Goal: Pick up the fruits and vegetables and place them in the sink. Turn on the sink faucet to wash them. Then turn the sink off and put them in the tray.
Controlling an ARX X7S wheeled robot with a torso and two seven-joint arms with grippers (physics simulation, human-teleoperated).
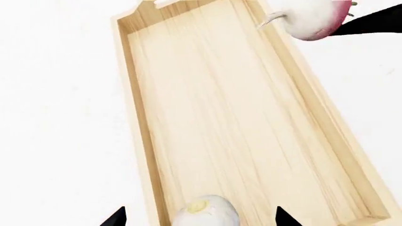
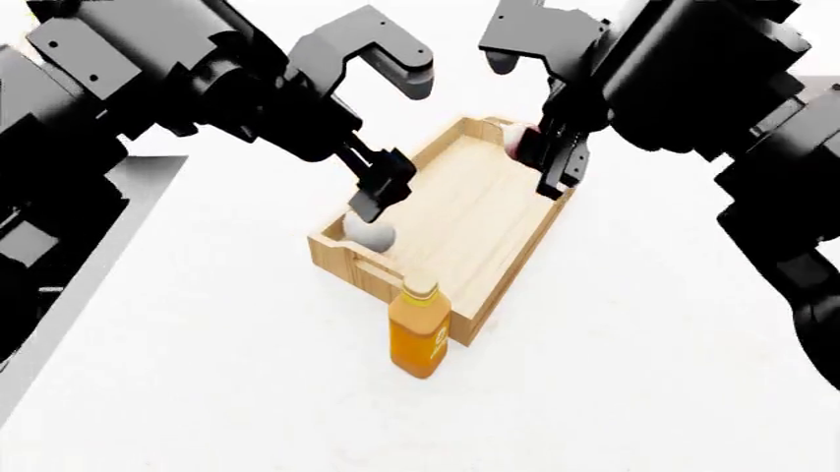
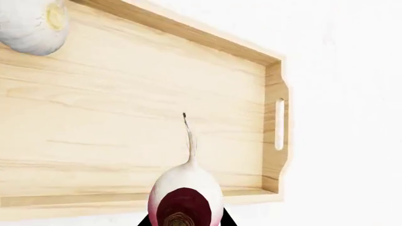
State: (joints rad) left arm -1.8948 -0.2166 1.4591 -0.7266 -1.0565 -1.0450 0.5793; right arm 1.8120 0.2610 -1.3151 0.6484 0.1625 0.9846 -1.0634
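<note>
The light wooden tray (image 2: 459,216) lies on the white counter. The whitish garlic bulb (image 2: 370,232) rests on the tray floor at its near end. My left gripper (image 2: 373,197) hangs just above it, open, with its fingertips (image 1: 116,219) well apart on either side of the garlic (image 1: 204,212) and not touching it. My right gripper (image 2: 545,167) is shut on the pink-red radish (image 2: 518,143) and holds it over the tray's far end. In the right wrist view the radish (image 3: 185,197) sits between the fingers, with its white root tail pointing over the tray (image 3: 125,94). The sink's edge shows at the far left, and the faucet is out of view.
An orange bottle with a yellow cap (image 2: 420,329) stands upright against the tray's near corner. A grey strip (image 2: 125,187) shows at the far left behind my left arm. White counter surrounds the tray.
</note>
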